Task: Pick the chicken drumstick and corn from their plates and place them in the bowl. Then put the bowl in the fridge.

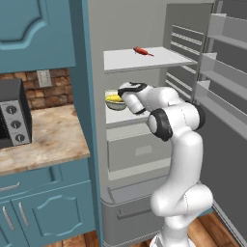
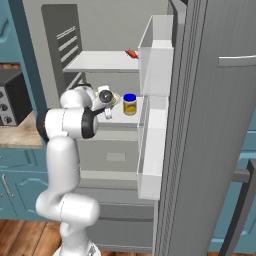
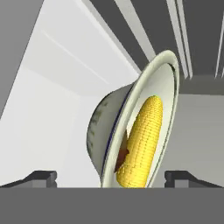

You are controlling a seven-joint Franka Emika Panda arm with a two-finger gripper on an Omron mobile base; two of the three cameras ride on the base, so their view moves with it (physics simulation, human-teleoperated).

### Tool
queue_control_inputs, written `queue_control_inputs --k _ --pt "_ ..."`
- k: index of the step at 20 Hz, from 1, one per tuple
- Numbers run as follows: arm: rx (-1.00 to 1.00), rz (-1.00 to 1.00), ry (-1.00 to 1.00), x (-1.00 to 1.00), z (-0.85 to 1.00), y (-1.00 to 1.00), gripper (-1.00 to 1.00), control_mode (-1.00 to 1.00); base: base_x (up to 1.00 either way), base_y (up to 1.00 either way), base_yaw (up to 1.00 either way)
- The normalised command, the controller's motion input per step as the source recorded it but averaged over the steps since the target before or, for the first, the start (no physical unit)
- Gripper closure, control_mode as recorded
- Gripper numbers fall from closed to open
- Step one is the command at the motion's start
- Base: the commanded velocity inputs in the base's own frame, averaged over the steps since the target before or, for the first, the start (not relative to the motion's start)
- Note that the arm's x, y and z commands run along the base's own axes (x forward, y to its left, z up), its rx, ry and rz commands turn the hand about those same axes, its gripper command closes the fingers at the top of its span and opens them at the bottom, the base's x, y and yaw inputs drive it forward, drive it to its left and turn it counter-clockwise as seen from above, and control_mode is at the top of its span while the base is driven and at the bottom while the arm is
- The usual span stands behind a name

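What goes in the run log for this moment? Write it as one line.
stage: bowl on fridge shelf | contents: corn, chicken drumstick | gripper: open, fingers either side of bowl rim

Corn [image 3: 142, 140] in bowl [image 3: 168, 70] on fridge [image 1: 140, 60] shelf, drumstick apparently beneath

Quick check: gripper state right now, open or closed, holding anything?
Gripper: open, fingertips spread wide on either side of the bowl with the corn in it, holding nothing.
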Motion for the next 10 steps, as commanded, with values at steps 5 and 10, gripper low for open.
queue_control_inputs --k 5,10 --pt "0.00 0.00 0.00 -0.26 0.42 0.04 -1.00 -1.00 0.00 0.00 0.00" --pt "0.00 0.00 0.00 -0.50 0.24 0.00 -1.00 -1.00 0.00 0.00 0.00"
